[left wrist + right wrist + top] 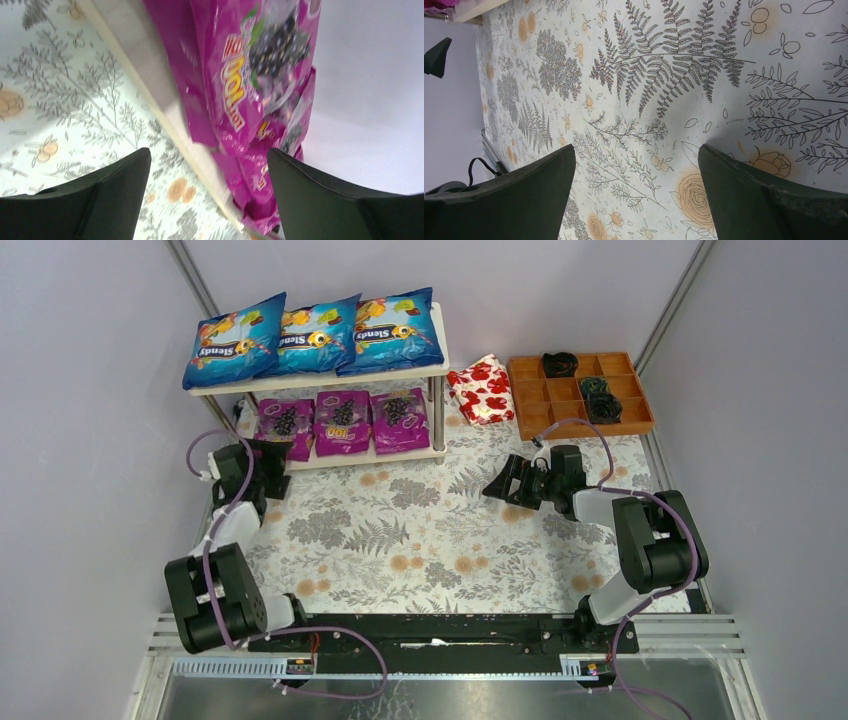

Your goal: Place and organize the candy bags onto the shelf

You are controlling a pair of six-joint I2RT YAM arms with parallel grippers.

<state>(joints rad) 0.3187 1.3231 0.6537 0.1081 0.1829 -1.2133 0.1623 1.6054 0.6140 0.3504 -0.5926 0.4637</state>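
Overhead, every candy bag sits on the shelf [420,453], far left: three blue bags [318,335] side by side on the top board, three purple bags [343,422] in a row below; only the left wrist camera catches the purple lettering up close, blurred, at the lower board's near edge; there the left gripper [209,152] is spread wide, released, grasping nothing; the right gripper [636,150] gapes empty over the floral cloth [674,75], mid-table; overhead, both sets of fingers merge into dark shapes; the top board leaves the lower tier's far part in view.
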